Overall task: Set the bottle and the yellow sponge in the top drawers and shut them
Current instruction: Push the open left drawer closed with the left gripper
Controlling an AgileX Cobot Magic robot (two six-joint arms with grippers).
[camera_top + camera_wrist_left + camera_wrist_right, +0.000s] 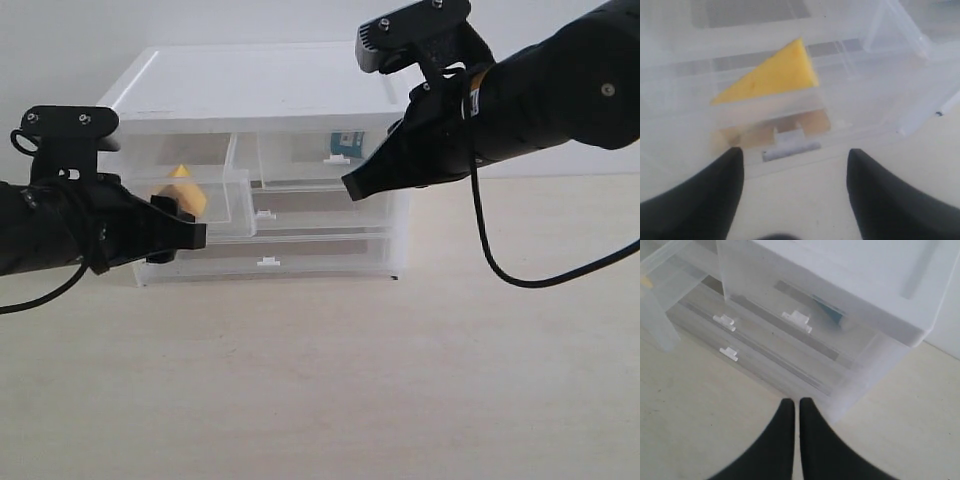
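I count one sponge (187, 196), one bottle (346, 141), two small drawers (222, 205) (300, 155), two wide drawers (320, 213) (310, 258), one cabinet (260, 80) and two end effectors (796, 156) (792, 403).

Translucent, smooth, glossy plastic for the top drawers (232, 205). Matt, porous foam for the yellow sponge (772, 75). Pale matt wood-look on the bench (320, 380), smooth black on the left claw (795, 154).

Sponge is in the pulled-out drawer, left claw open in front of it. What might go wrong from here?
The left drawer is pulled out, the open left claw facing its small handle: an off-centre push may skew and jam it. The plastic cabinet looks light, so pushing may slide it back. The shut right claw hangs close to the cabinet and may bump it.
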